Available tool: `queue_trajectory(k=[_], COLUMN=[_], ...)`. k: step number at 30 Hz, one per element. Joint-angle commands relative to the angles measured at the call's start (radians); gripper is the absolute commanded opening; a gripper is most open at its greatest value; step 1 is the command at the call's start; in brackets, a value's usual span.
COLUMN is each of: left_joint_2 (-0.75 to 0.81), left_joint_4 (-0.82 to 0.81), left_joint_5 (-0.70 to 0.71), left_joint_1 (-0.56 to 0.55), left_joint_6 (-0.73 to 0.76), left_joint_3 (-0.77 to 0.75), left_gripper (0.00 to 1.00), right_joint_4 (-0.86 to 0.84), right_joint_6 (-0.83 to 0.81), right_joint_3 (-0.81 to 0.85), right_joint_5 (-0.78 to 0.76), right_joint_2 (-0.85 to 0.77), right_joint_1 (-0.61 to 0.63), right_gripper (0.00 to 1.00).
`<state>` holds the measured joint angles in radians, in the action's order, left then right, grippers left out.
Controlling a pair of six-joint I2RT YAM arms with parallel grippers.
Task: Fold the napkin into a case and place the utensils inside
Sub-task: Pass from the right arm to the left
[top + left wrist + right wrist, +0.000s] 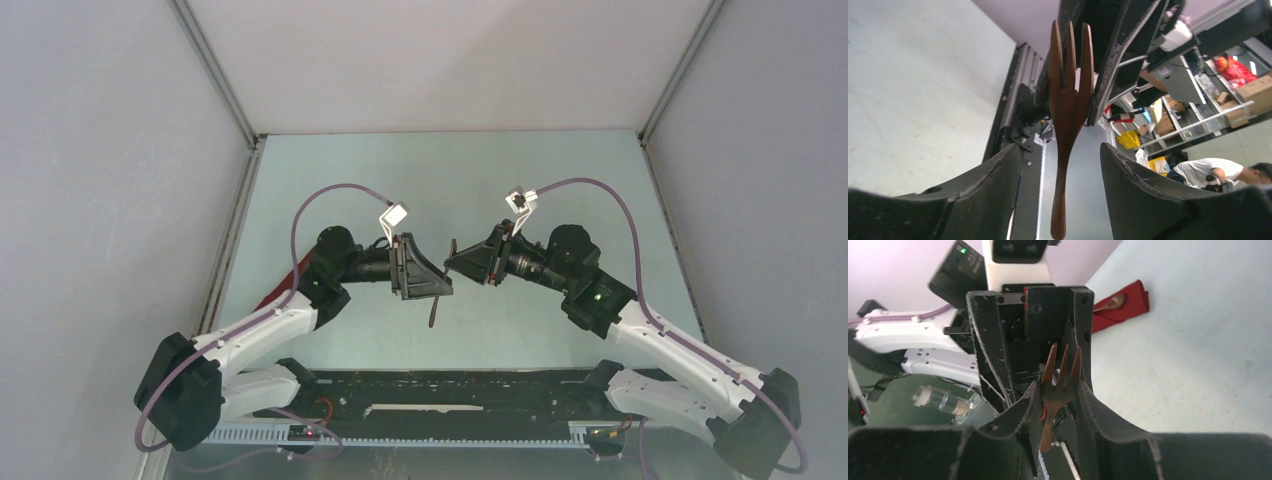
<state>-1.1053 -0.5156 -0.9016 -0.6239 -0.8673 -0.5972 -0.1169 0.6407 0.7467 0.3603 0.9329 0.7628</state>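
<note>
The right end effector (1058, 396) is pinching the fork (1062, 382) by its head in mid-air. The left end effector (1060, 150) is sitting part-open astride the handle, not touching. This looks like the fork handover: the napkin case (1130, 305), with the spoon (1112, 302) on it, is lying off on the surface (1198, 365), so left needs to clamp before right lets go.

The fork (1068, 105) stands between left claw (1060, 152) and right claw (1058, 387); the spoon (1112, 302) lies on the napkin (1134, 301).

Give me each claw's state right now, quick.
Left claw: open, one finger on each side of the wooden fork, not gripping it.
Right claw: closed on the wooden fork at its neck.
</note>
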Motion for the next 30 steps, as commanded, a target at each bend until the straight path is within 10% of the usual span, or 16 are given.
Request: queue_trajectory(k=[1, 30], left_joint_2=[0.001, -0.091], left_joint_4=[-0.407, -0.607], left_joint_5=[0.019, -0.040], left_joint_1=[-0.018, -0.025], left_joint_6=[-0.225, -0.399], left_joint_3=[0.057, 0.054], left_gripper=[0.65, 0.38], right_joint_4=[-0.120, -0.202], right_joint_6=[-0.043, 0.009], right_joint_3=[-0.020, -0.060], right_joint_5=[0.101, 0.230], right_joint_2=[-0.034, -0.077], right_joint_1=[0.002, -0.076], right_gripper=[0.00, 0.00])
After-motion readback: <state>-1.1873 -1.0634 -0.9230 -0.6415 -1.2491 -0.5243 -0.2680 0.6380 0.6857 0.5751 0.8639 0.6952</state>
